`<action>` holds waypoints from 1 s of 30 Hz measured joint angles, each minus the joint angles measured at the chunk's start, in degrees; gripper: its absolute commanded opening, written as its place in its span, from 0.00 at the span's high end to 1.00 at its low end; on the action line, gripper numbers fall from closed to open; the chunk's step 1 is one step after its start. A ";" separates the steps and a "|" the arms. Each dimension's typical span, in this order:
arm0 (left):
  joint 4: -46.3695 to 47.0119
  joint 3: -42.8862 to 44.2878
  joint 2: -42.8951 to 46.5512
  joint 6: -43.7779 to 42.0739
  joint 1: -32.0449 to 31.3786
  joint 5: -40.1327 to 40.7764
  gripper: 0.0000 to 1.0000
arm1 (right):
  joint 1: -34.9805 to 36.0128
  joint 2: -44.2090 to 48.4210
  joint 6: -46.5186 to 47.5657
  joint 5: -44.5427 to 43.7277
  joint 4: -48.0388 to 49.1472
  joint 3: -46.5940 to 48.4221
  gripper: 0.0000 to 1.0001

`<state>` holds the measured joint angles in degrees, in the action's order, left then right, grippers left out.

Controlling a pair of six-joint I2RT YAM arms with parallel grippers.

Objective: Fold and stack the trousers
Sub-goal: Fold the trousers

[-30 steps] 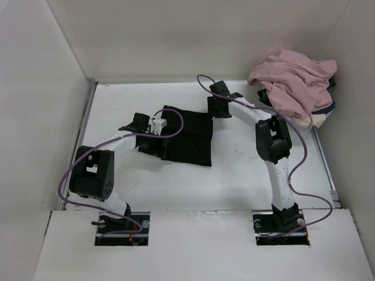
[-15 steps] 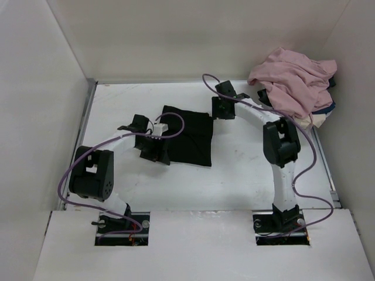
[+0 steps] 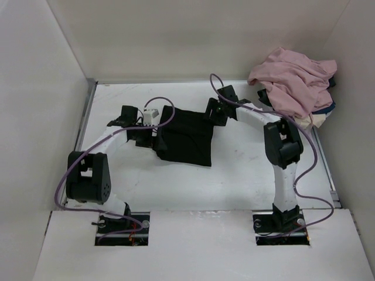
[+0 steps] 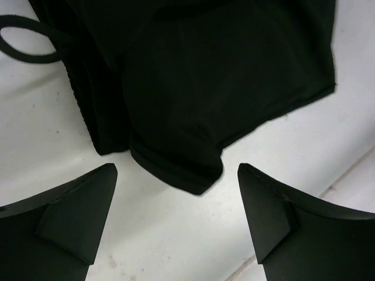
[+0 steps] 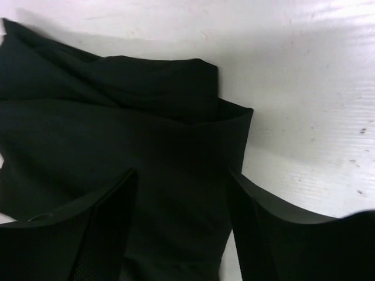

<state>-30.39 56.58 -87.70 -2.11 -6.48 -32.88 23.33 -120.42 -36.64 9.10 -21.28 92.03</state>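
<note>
The black trousers (image 3: pixel 186 137) lie folded into a rough square in the middle of the table. My left gripper (image 3: pixel 149 132) is at their left edge. In the left wrist view it (image 4: pixel 176 225) stands open over bare white table, and a folded corner of the trousers (image 4: pixel 187 88) lies just ahead of the fingertips. My right gripper (image 3: pixel 214 112) is over their far right corner. The right wrist view shows it (image 5: pixel 181 228) open too, its fingers apart just above the trousers (image 5: pixel 135 134), with nothing pinched between them.
A dusty-pink garment (image 3: pixel 293 79) is heaped in the far right corner on top of navy and cream cloth (image 3: pixel 321 114). White walls close the table on the left, back and right. A black cord loop (image 4: pixel 26 41) lies beside the trousers' edge.
My left gripper has risen a little, staying at the trousers' left edge. My right gripper has shifted slightly left and nearer. The trousers have stayed put.
</note>
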 measured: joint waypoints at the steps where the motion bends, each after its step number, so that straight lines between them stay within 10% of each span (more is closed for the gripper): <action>1: 0.83 0.13 -1.42 0.26 -0.44 0.83 0.16 | 0.00 -0.83 -0.76 0.39 0.13 -0.04 0.35; 13: 5.42 3.26 -13.99 2.47 -2.54 5.33 0.82 | -0.22 -4.22 -5.20 3.48 0.79 -0.13 0.93; 27: 4.92 0.28 -12.15 2.51 -5.84 4.85 0.77 | -1.97 -5.14 -4.98 3.56 0.85 2.67 0.90; 30: 4.76 0.72 -12.15 2.64 -3.39 5.07 0.64 | -2.01 -5.07 -4.90 3.45 0.92 1.07 0.68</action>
<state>-25.63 57.30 -99.85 0.54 -9.87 -27.81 21.32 -125.49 -41.54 12.56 -20.36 93.10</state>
